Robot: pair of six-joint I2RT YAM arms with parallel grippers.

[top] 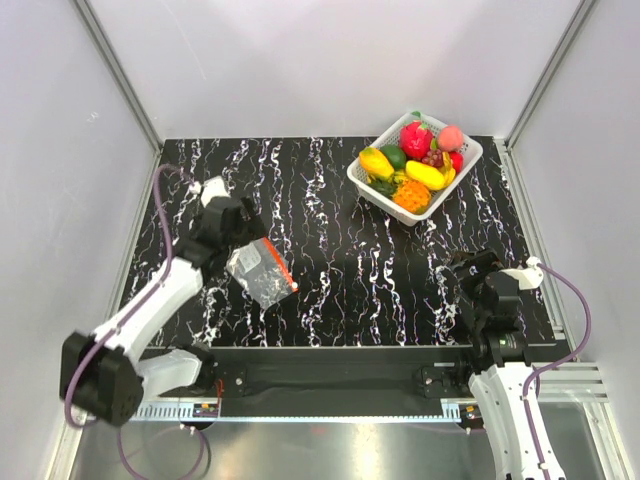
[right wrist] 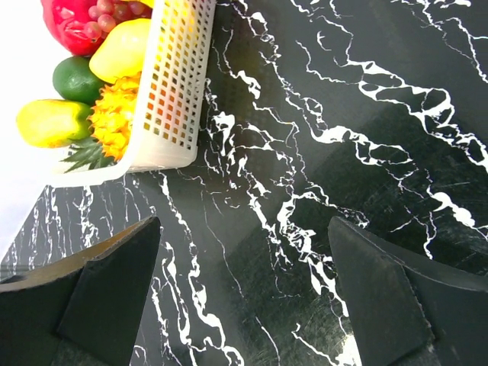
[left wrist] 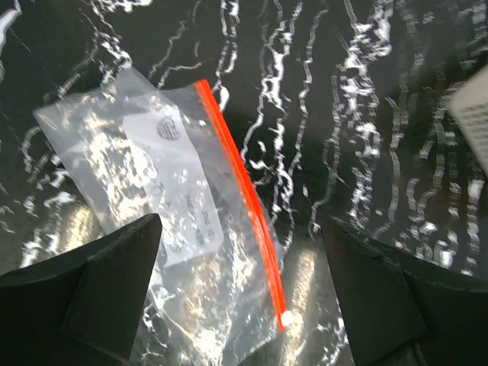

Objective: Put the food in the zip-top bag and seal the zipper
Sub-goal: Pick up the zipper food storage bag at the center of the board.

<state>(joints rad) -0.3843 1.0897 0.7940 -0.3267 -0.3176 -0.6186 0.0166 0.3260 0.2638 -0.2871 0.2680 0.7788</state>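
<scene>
1 black marbled table [top: 340, 210], white walls [top: 330, 60]

The zip-top bag [top: 262, 272] lies flat on the worktop [top: 340, 230] at near left, beneath the left claw [top: 243, 235]. The basket [top: 383, 200] sits far right with the food [top: 425, 173] in it. The right claw [top: 468, 272] is near right, well apart from the basket.

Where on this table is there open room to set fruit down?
Bare table between the zip-top bag and the right gripper, and the far strip left of the basket. Crowded: the basket, heaped with food, and around the bag under the left gripper.
</scene>
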